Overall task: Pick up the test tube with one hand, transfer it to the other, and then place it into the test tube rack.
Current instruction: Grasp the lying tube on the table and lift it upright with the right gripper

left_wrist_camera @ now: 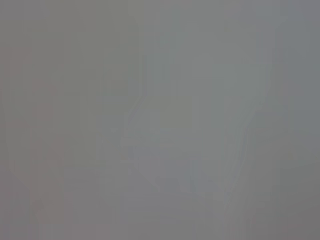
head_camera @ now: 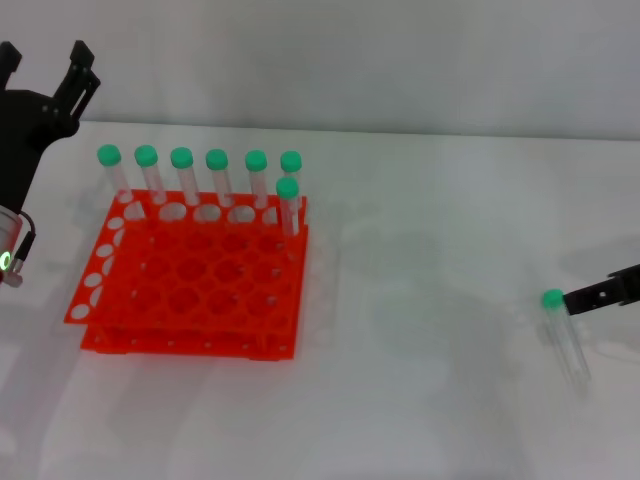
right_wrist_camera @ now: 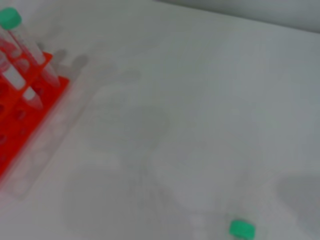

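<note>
The test tube, clear with a green cap, lies on the white table at the right. It shows in the right wrist view only as its green cap. My right gripper reaches in from the right edge, its black tip right next to the cap. The orange-red test tube rack stands at the left, also seen in the right wrist view. My left gripper is raised at the far left behind the rack, open and empty. The left wrist view shows only grey.
Several green-capped tubes stand in the rack's back row, and one more stands in the second row at its right end. White table lies between the rack and the lying tube.
</note>
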